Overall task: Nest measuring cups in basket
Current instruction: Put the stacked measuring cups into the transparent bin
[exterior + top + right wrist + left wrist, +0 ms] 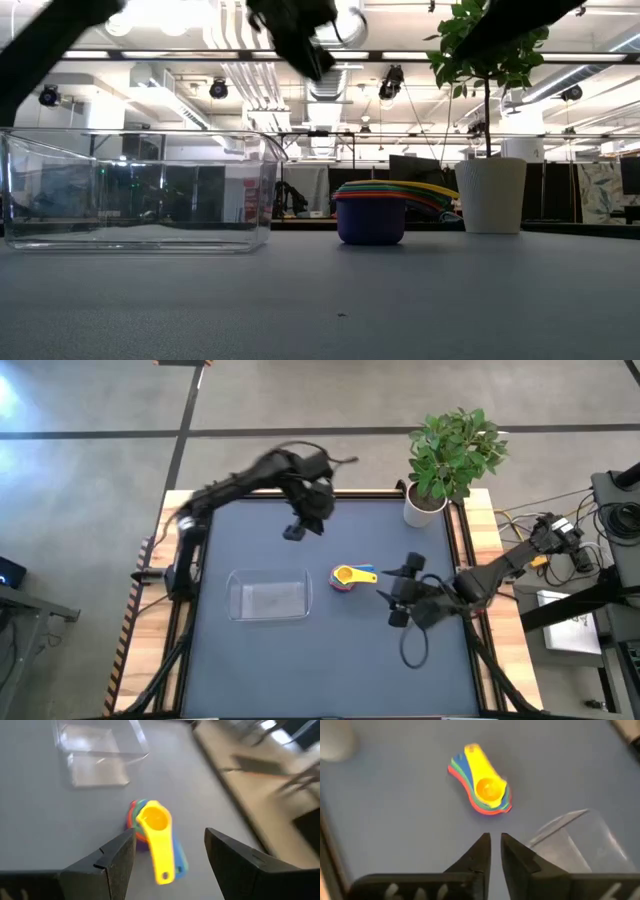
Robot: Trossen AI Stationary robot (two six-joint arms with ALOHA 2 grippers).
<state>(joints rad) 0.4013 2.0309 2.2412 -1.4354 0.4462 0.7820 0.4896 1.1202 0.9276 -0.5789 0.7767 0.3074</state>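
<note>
Hovering just beside the measuring cups (350,576), my right gripper (399,592) has its jaws apart and empty, the stack lying straight ahead between them in my right wrist view. The cups sit nested on the desk (250,650), yellow on top, just to the right of the basket (268,599), which holds nothing yet. The handles fan out toward my right arm, so the stack's long axis runs roughly along my approach. My left gripper (308,523) hangs raised over the far side of the desk, well apart from the cups, jaws nearly together on nothing. My right arm is clearly nearer, so I judge the pick is its to make.
</note>
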